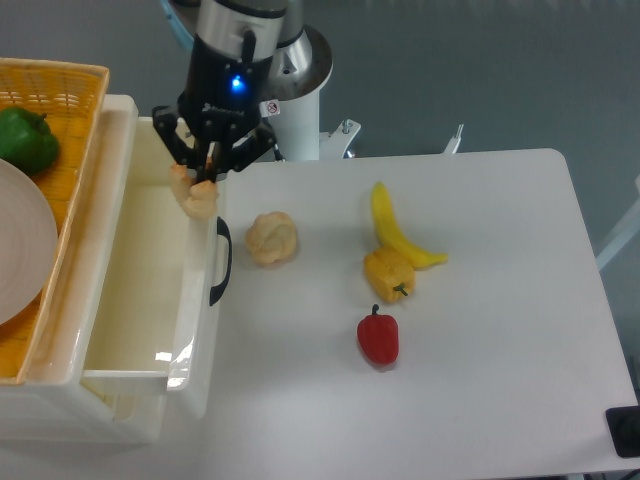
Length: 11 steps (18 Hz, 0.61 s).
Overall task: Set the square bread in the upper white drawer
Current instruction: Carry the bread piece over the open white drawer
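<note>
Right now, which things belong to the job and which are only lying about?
For the job:
- square bread, held in the gripper
- upper white drawer, open

Lying about:
- round bun
- banana
- yellow pepper
- red pepper
- green pepper
- basket
- plate

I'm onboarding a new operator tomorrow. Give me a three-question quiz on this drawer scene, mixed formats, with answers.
1. True or false: the gripper holds the square bread.
2. Multiple choice: which item lies closest to the black handle of the upper white drawer? A) red pepper B) round bun C) banana
3. Fill in: the green pepper sits in the woven ____.

Key: 1 true, the bread hangs over the drawer's front edge. 2 B. 3 basket.
</note>
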### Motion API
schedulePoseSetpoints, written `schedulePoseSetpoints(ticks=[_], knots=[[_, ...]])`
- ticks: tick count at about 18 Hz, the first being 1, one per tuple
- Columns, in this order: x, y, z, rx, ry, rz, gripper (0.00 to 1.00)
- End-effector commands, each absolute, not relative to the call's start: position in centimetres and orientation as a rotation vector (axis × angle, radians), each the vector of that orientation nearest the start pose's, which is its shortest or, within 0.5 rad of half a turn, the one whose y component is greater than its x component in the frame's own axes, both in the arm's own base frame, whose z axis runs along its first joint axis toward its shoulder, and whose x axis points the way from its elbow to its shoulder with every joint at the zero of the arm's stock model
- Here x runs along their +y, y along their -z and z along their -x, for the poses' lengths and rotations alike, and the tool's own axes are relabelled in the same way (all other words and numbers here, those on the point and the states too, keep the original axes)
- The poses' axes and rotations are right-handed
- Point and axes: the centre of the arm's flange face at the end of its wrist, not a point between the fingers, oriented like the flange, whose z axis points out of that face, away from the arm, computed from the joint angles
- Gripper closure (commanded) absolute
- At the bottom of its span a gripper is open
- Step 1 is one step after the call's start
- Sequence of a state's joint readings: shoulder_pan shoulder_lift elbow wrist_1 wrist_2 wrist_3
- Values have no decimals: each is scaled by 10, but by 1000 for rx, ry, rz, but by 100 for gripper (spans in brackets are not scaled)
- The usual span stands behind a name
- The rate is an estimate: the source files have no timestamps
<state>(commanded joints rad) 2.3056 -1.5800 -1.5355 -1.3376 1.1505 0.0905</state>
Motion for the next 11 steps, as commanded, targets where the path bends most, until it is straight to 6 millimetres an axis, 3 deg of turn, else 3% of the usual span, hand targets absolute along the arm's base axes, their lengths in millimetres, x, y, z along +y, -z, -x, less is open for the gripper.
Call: schedulePoseSetpoints(ticks=[1,3,11], knots=[[502,-534,212,-773,393,2605,95],[508,-528,208,-757,402,2620,79],[516,-522,203,-731,402,2625,66]])
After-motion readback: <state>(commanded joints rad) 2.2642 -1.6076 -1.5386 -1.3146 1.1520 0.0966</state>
